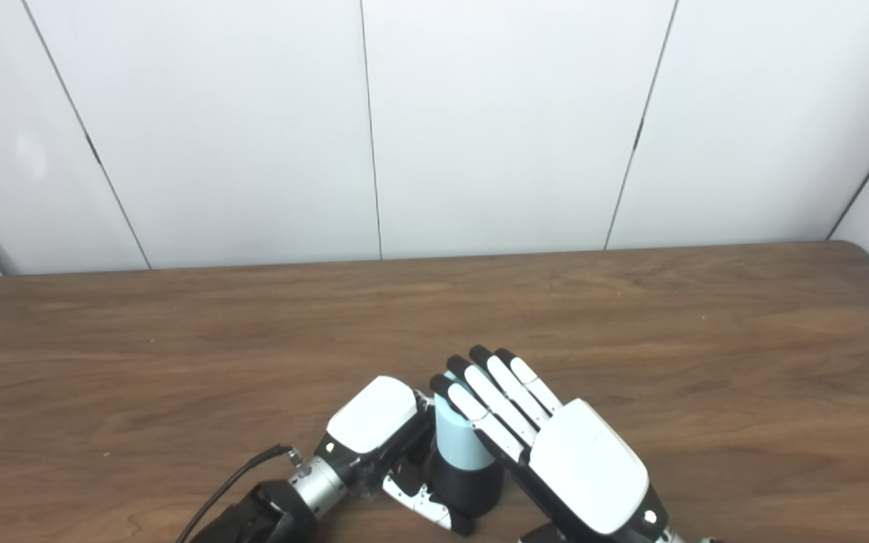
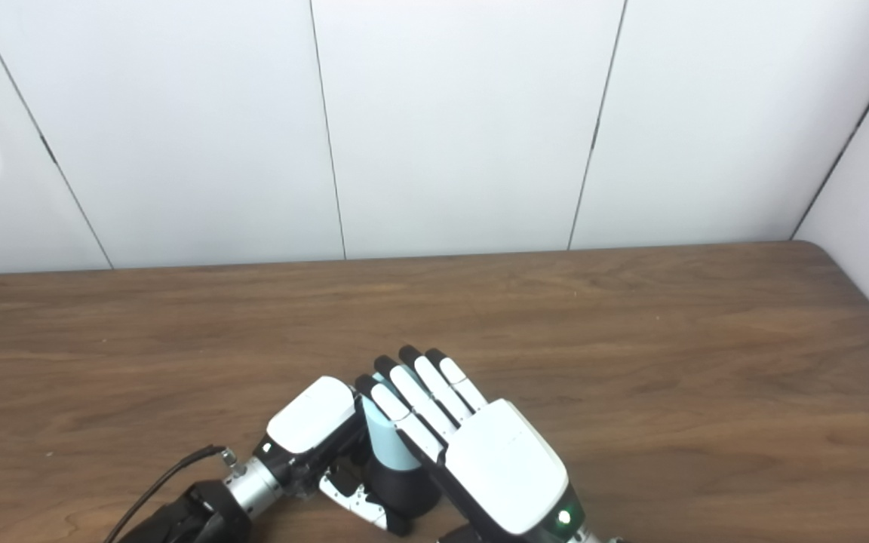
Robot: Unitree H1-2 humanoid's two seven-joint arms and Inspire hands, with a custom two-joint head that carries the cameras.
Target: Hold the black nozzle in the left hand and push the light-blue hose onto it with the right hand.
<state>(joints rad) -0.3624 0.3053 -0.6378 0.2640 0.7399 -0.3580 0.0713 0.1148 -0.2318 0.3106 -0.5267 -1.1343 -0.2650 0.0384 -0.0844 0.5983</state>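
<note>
The black nozzle (image 1: 466, 485) stands upright near the table's front edge, with my left hand (image 1: 373, 427) shut around its left side and its thumb curled under the base. The light-blue hose (image 1: 454, 437) sits on top of the nozzle as a short upright tube. My right hand (image 1: 563, 452) comes in from the right with its fingers (image 1: 489, 392) stretched straight and close together, lying over the top and right side of the hose. Its thumb is hidden behind the palm, so no closed grip on the hose shows.
The brown wooden table (image 1: 706, 339) stretches wide around both hands and ends at a white panelled wall (image 1: 480, 121) behind. A black cable (image 1: 234, 479) runs from the left wrist toward the bottom edge.
</note>
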